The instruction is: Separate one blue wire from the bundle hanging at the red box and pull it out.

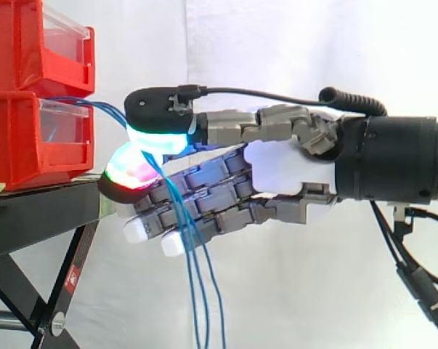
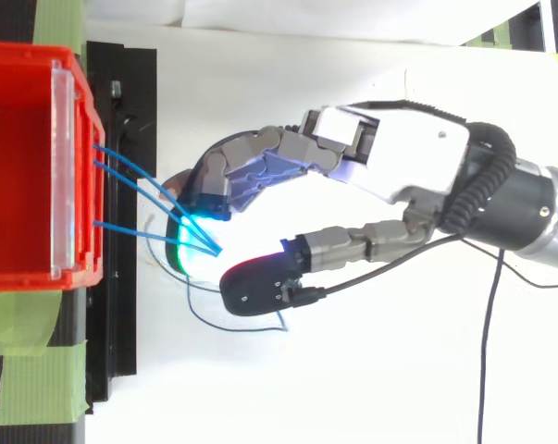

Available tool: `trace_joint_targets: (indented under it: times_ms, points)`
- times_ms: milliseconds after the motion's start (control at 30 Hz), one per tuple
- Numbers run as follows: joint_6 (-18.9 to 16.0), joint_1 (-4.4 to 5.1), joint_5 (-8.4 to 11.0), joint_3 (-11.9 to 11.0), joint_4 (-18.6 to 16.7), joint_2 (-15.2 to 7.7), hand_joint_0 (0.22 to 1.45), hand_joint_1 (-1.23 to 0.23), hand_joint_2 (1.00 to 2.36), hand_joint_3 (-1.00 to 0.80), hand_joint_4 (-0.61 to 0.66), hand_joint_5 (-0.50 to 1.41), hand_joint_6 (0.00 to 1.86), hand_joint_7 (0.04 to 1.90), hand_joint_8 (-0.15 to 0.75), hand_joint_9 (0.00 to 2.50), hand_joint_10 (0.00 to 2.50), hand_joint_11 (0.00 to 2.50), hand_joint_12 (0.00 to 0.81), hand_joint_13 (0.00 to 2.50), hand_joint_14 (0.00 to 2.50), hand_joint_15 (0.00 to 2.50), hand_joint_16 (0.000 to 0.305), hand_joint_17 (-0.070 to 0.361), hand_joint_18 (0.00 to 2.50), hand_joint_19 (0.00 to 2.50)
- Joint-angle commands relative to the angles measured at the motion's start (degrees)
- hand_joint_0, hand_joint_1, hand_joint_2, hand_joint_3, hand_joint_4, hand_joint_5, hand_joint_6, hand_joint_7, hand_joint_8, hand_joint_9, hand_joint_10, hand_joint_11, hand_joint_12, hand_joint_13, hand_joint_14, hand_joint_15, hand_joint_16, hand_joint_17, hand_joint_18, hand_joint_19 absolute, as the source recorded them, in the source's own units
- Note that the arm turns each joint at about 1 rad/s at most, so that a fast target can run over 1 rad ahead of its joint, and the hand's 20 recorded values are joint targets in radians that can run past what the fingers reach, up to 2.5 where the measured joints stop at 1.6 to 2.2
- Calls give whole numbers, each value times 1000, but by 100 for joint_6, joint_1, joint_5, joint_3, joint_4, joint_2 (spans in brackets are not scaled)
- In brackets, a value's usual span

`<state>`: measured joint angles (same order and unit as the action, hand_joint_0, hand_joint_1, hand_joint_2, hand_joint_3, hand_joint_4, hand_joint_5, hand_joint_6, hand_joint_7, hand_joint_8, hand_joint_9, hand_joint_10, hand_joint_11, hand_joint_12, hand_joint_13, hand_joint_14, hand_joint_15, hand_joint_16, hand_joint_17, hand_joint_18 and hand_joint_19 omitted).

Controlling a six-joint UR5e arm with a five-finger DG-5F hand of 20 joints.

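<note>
My hand [image 1: 277, 171] was closed in a pinch on the blue wires [image 2: 126, 228]. The thumb pad [image 1: 157, 137], glowing cyan, sat on top, and a finger pad [image 1: 131, 173], glowing red and green, sat right beneath it, with the strands caught between them. From above I counted 3 strands fanning out from the pinch toward the bin ahead of my fingertips. I could not tell whether only 1 of them was in the grip or all 3.

Past the pinch, the wires dropped down across the front of my other fingers [image 1: 142, 229]. Those fingers were stretched forward and held nothing. The hanging strands touched or nearly touched them.

Just beyond my fingertips stood 2 stacked bins. The wires came out at the top front edge of the lower red bin [image 1: 30, 145], with the upper red bin [image 1: 22, 43] on top of it. Both sat on the black stand [image 1: 37, 218], whose edge was below and ahead of my fingertips. Green tape [image 2: 38, 388] lay on the stand beside the bins. A white curtain [image 1: 277, 43] hung behind everything.
</note>
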<state>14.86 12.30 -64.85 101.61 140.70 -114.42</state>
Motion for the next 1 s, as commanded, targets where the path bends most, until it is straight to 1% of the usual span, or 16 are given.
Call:
trace_joint_targets:
  times_ms: [0,167,267,367,433,500,533,667,700,733,767,800,867,967]
  points:
    - [0,-9,7,-1,300,157,609,-699,1028,-42,215,-187,839,1106,343,625,12,412,400,624,16,413,54,120,604,580]
    - [0,-17,42,-1,431,254,609,-700,1029,-42,214,-187,838,1116,345,627,13,420,399,625,14,407,54,121,605,580]
    - [-9,-17,42,-1,449,280,610,-700,1028,-45,216,-187,839,1113,345,629,11,412,380,624,14,384,53,119,605,562]
    - [-97,-17,34,-1,484,315,612,-699,1028,-50,218,-187,839,1110,344,631,11,412,361,628,13,367,51,116,607,547]
    - [-317,0,25,-1,502,315,615,-699,1028,-58,219,-188,838,1109,343,632,11,415,358,635,14,357,50,112,606,541]
    - [-431,9,25,-1,502,315,616,-697,1028,-60,221,-188,838,1106,342,632,10,414,353,643,13,360,48,108,600,532]
    - [-633,18,16,-1,502,315,616,-697,1028,-62,221,-189,838,1106,343,632,12,410,353,647,13,354,47,107,597,522]
    - [-950,35,16,-1,502,306,619,-698,1028,-67,219,-189,837,1105,343,633,12,412,354,673,13,369,45,101,587,516]
    - [-1073,44,16,-1,502,315,618,-697,1028,-63,220,-189,837,1104,343,634,11,417,354,683,13,365,44,98,585,510]
    - [-1275,44,16,-1,502,315,620,-697,1028,-69,219,-190,837,1103,345,635,11,414,354,683,13,365,43,98,585,508]
    - [-1345,44,16,-1,502,306,621,-698,1028,-72,219,-190,837,1103,344,634,10,413,354,684,13,362,43,98,585,508]
    - [-1521,53,16,-1,502,315,620,-697,1028,-68,219,-190,837,1102,346,633,13,410,356,690,13,373,43,97,585,500]
    - [-1653,62,16,-1,502,306,622,-697,1028,-74,215,-190,837,1101,344,634,13,412,355,701,15,374,43,96,583,500]
    - [-1908,62,16,-1,511,315,625,-696,1028,-77,210,-192,837,1097,348,651,11,463,364,742,16,472,42,95,582,482]
